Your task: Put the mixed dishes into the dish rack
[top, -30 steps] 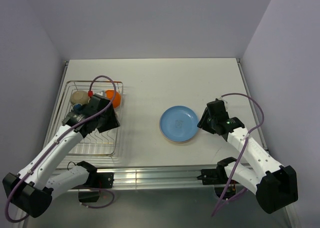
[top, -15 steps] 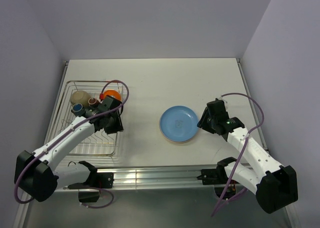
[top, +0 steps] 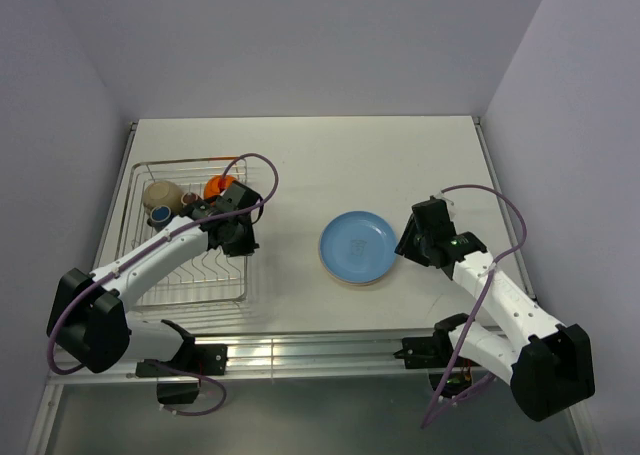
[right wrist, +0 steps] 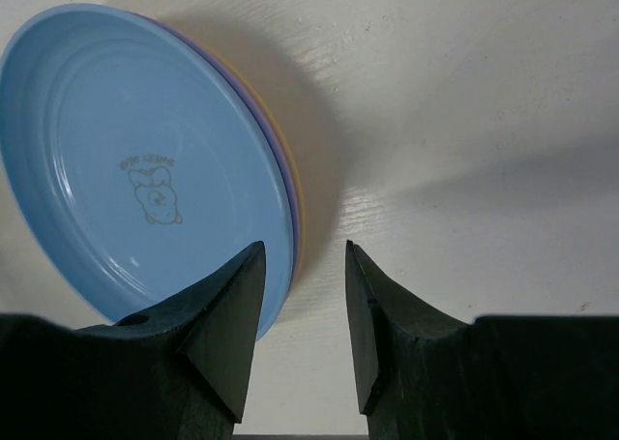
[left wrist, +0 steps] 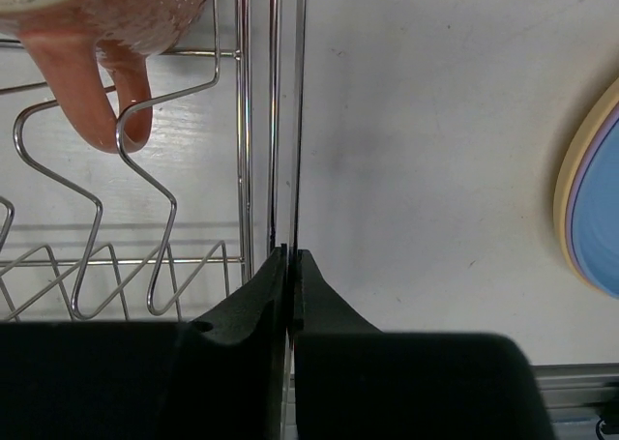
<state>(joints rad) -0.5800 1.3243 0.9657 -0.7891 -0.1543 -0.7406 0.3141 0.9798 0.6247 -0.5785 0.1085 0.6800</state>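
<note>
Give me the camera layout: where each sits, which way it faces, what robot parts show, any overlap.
Top external: fixed above and behind the bases, looking down at the table; both arms show, left tool at the dish rack's right edge, right tool by the plate stack.
Left wrist: looks down past its shut fingers at the rack's side wire, a pinkish-orange mug and table.
Right wrist: looks down past its open fingers at the blue plate topping that stack.
Shared: the plate stack shows in all three.

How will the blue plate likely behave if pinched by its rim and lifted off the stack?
The blue plate looks rigid and glossy, so it is probably stiff but slippery in the right gripper. Held by one edge, it would likely tilt downward.
</note>
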